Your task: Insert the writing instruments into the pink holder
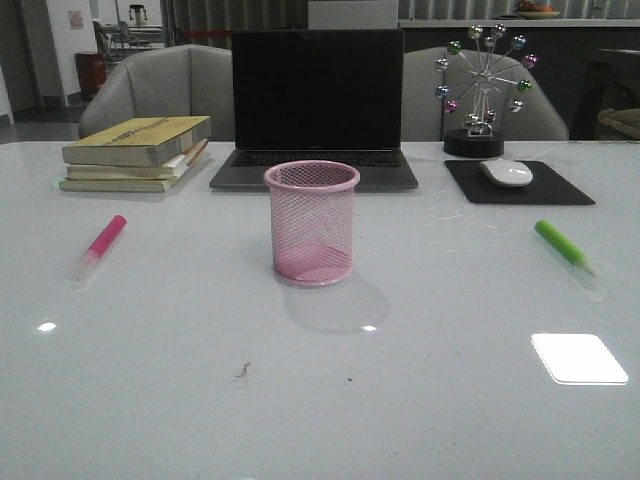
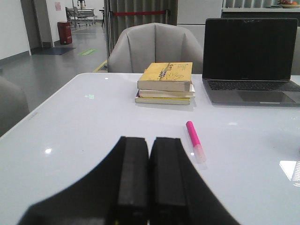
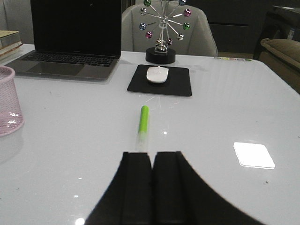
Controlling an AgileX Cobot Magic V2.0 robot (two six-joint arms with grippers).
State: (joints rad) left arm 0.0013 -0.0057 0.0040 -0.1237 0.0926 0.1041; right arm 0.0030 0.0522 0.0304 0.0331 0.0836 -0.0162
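The pink mesh holder (image 1: pixel 311 222) stands upright and empty at the table's middle, its edge also showing in the right wrist view (image 3: pixel 9 101). The hot pink highlighter (image 1: pixel 101 243) lies on the left side, clear cap toward the front; the left wrist view shows this pink highlighter (image 2: pixel 195 140) just ahead of my left gripper (image 2: pixel 149 139), which is shut and empty. The green highlighter (image 1: pixel 564 246) lies on the right. In the right wrist view that green highlighter (image 3: pixel 143 123) lies straight ahead of my right gripper (image 3: pixel 152 153), shut and empty. Neither arm appears in the front view.
A black laptop (image 1: pixel 316 110) stands open behind the holder. A stack of books (image 1: pixel 138 152) lies at the back left. At the back right are a white mouse (image 1: pixel 506 172) on a black pad (image 1: pixel 520 184) and a ball ornament (image 1: pixel 484 90).
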